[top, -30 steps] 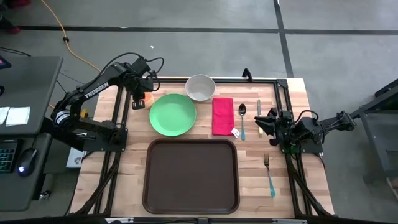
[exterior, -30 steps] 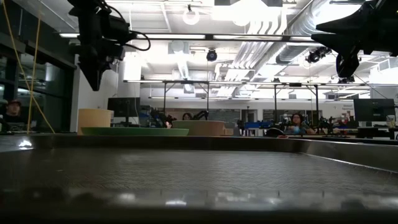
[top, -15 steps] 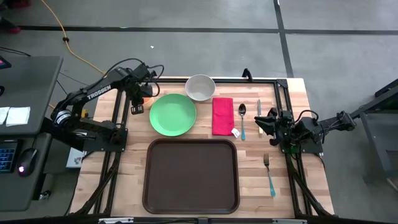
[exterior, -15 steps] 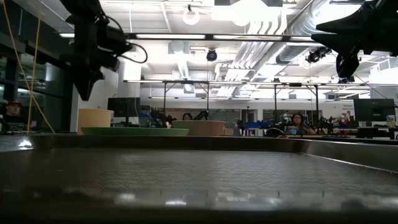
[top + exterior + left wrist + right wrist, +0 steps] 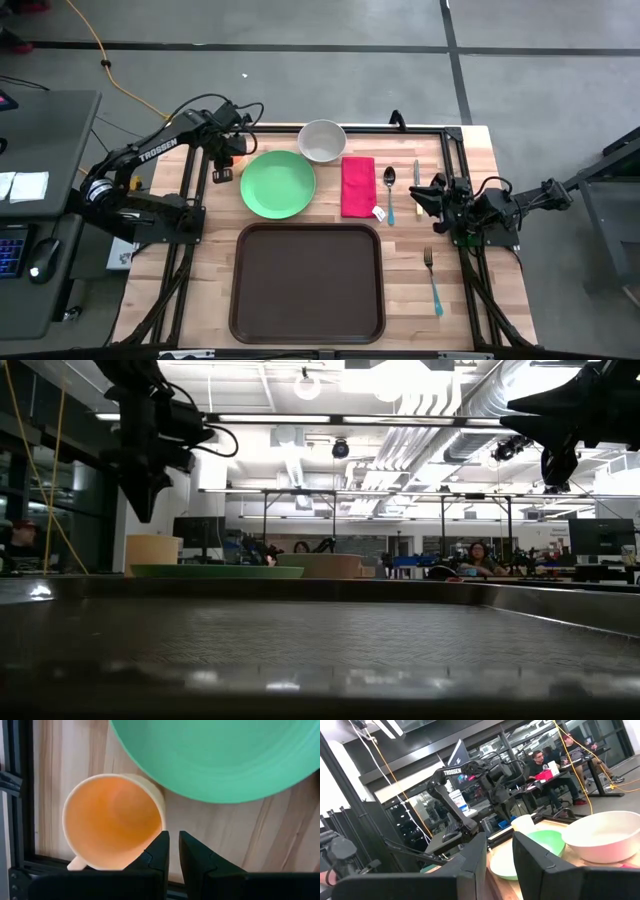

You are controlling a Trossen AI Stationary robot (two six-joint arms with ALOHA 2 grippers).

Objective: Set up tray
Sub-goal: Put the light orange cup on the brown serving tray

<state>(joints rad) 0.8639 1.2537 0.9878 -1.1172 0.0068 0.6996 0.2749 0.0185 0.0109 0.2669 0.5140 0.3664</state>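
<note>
Both fingers of my left gripper (image 5: 171, 851) are hanging nearly together just above the orange cup (image 5: 112, 822), so I am risking knocking it against the green plate (image 5: 220, 757), while the tray (image 5: 306, 281) is sitting empty at the front of the table.

Both arms are matte black, built of rounded links with chunky joint housings. The left arm (image 5: 150, 152), beside the worktop (image 5: 210, 270), carries white "TROSSEN" lettering along one link, and thin black cables loop over its wrist. The right arm (image 5: 520, 200) is equally black, with cables bunched at its wrist. The left jaws are black, angular and flat-faced.
</note>
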